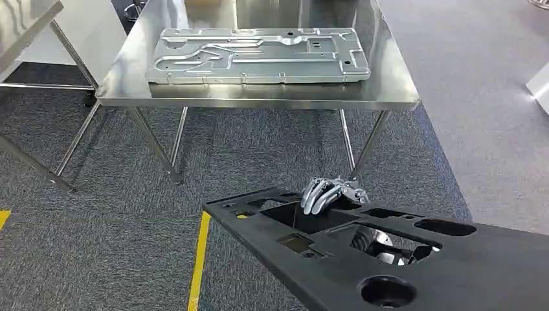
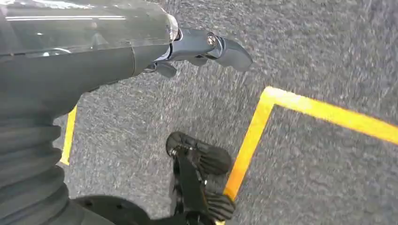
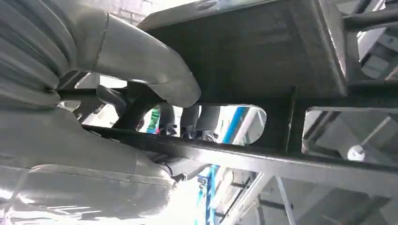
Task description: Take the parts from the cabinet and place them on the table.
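Two parts are visible from the head view: a black plastic panel (image 1: 414, 259) with many cut-outs close below the camera, and a silver stamped metal plate (image 1: 257, 56) lying flat on the steel surface (image 1: 388, 91) farther ahead. The black panel stretches from the middle of the picture to the lower right corner, tilted so that its far left corner is highest, and it is carried above the grey carpet (image 1: 97, 246), well short of the surface. The right robot hand (image 1: 331, 192) grips this panel at its far edge: the silver fingers (image 1: 317, 194) curl over the rim beside a large rectangular opening. In the right wrist view the same right robot hand (image 3: 183, 117) is seen from beneath, its thick grey thumb (image 3: 141, 61) pressed against the black panel (image 3: 263, 51) and the darker fingers (image 3: 199, 117) wrapped through a long slot around one of the panel's bars.

The left robot hand (image 2: 206, 49) hangs over the carpet (image 2: 305, 56) with nothing in it; its dark fingers (image 2: 232, 52) lie stretched out together, and whether they are spread I cannot tell. Yellow floor tape (image 2: 300, 108) forms a corner on the carpet below it, and a yellow tape line (image 1: 199, 259) runs across the carpet next to the panel's left corner in the head view.
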You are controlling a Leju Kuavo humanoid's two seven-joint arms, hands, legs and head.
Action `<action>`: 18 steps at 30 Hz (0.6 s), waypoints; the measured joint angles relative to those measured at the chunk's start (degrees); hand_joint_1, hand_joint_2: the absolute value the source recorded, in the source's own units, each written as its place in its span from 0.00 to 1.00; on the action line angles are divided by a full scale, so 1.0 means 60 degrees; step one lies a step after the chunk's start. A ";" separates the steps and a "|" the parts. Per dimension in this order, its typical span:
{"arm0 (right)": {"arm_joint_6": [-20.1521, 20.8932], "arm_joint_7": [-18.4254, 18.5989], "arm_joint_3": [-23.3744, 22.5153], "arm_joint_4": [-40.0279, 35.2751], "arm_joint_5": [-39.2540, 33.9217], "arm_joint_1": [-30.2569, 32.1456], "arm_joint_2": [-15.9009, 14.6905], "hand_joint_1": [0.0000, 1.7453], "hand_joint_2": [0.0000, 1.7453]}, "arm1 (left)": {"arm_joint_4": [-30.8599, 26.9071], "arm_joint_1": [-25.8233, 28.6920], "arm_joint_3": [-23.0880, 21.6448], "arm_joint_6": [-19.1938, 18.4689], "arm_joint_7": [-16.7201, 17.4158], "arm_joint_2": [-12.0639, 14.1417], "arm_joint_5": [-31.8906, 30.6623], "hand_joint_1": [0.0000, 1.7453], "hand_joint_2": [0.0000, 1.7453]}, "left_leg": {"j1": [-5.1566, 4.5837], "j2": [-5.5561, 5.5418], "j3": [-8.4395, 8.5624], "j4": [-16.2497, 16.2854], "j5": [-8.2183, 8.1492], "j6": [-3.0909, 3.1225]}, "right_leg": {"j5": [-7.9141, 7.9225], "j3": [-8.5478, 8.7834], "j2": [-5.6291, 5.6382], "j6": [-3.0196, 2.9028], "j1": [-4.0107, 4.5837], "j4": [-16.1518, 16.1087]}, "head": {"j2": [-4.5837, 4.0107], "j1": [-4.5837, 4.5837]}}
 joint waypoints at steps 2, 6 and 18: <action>0.0011 0.0000 -0.0011 -0.0033 -0.0022 -0.0033 0.0073 1.00 1.00 | 0.0004 -0.0023 0.0000 -0.0004 -0.0007 -0.0015 -0.0011 0.00 1.00 | 0.0044 0.0003 -0.0584 0.1162 -0.0465 -0.0132 | -0.0092 0.0196 0.0016 -0.0086 -0.0033 -0.0074 | 0.0000 0.0000; 0.0062 0.0025 -0.0142 -0.0123 -0.0073 -0.0022 0.0131 1.00 1.00 | 0.0000 0.0004 0.0000 -0.0087 -0.0025 0.0022 -0.0141 0.00 1.00 | 0.0182 0.0004 -0.1920 0.2873 -0.0570 -0.0323 | -0.0354 0.0492 0.0159 -0.0036 -0.0067 -0.0062 | 0.0000 -0.0003; 0.0189 0.0321 -0.0390 -0.0703 0.0022 -0.0118 0.0459 1.00 1.00 | 0.0000 -0.0068 0.0000 0.0000 0.0091 0.0062 -0.0036 0.00 1.00 | 0.0190 -0.0103 -0.0869 0.0125 0.0777 0.0211 | -0.1643 -0.0154 0.0085 0.0531 -0.0152 0.1880 | 0.0000 0.0000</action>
